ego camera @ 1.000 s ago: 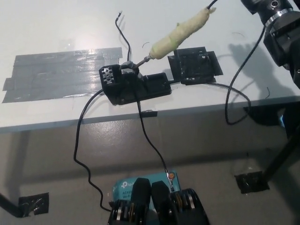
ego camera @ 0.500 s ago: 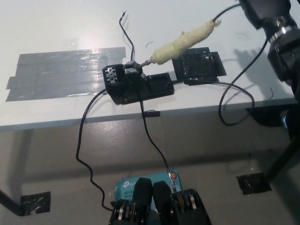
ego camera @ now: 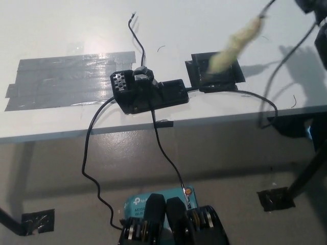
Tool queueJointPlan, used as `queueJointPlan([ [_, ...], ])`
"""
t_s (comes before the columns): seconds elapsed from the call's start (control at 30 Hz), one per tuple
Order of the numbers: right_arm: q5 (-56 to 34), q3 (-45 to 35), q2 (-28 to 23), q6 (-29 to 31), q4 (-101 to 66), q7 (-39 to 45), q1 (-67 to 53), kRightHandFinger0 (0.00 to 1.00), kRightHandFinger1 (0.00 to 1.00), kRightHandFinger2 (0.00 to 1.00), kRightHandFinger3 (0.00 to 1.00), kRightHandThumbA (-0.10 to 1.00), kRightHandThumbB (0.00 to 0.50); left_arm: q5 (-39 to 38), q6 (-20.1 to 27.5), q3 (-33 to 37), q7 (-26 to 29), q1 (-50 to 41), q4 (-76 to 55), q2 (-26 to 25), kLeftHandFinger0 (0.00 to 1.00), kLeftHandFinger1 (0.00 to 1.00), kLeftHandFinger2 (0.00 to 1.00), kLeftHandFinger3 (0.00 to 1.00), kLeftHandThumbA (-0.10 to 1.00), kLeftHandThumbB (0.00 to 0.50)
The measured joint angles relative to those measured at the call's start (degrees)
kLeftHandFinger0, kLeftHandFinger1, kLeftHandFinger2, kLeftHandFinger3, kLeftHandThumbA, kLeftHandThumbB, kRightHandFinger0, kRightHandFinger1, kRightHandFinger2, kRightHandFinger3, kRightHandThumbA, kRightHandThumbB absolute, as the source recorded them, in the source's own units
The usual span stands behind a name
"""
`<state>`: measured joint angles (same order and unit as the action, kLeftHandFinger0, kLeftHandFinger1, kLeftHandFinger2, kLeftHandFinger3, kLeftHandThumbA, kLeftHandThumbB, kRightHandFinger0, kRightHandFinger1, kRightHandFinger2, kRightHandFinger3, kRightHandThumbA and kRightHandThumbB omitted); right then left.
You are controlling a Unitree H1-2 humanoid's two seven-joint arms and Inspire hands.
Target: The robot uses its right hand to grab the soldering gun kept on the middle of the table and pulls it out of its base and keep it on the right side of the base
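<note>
A white table (ego camera: 61, 30) is carrying a patch of grey tape (ego camera: 66, 79) and the black base (ego camera: 148, 92) near its front edge. The soldering gun (ego camera: 232, 43) (blurred, its handle wrapped in pale padding) is hanging clear of the base, above a black pad (ego camera: 196, 76) just to its right. The black right hand (ego camera: 319, 20) is showing only at the picture's corner; its grip cannot be judged.

White table (ego camera: 61, 25) — grey floor (ego camera: 51, 168)
</note>
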<state>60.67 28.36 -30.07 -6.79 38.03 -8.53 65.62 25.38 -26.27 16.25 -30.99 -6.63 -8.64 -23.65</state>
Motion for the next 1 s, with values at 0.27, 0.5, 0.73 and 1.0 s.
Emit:
queueJointPlan([
  [0.27, -0.6, -2.99, 0.22, -3.33, -0.07, 4.01, 4.07, 0.0, 0.0, 0.29, 0.51, -0.1, 0.006, 0.15, 0.0, -0.03, -0.64, -0.38, -0.04, 0.0, 0.9, 0.95, 1.0, 1.0, 0.78, 0.207],
  [0.5, -0.91, -3.52, 0.83, -5.91, -1.29, 6.77, 2.62, 0.0, 0.0, 0.16, 0.33, -0.1, 0.036, 0.11, 0.0, -0.1, -0.68, -0.8, -0.04, 0.09, 0.89, 0.96, 1.0, 1.0, 0.76, 0.199],
  [0.73, -1.1, -3.52, 1.23, -6.74, -1.04, 6.87, 0.45, 0.0, 0.0, 0.15, 0.35, -0.1, 0.0, 0.1, 0.0, -0.33, -0.7, -1.24, -0.25, 0.37, 0.89, 0.95, 1.0, 1.0, 0.75, 0.202],
  [1.0, -1.56, -3.69, 2.62, -8.3, -0.16, 7.65, 0.53, 0.0, 0.0, 0.2, 0.32, -0.07, 0.144, 0.09, 0.0, -0.25, -0.74, -0.85, -0.23, 0.37, 0.92, 0.97, 1.0, 1.0, 0.74, 0.206],
])
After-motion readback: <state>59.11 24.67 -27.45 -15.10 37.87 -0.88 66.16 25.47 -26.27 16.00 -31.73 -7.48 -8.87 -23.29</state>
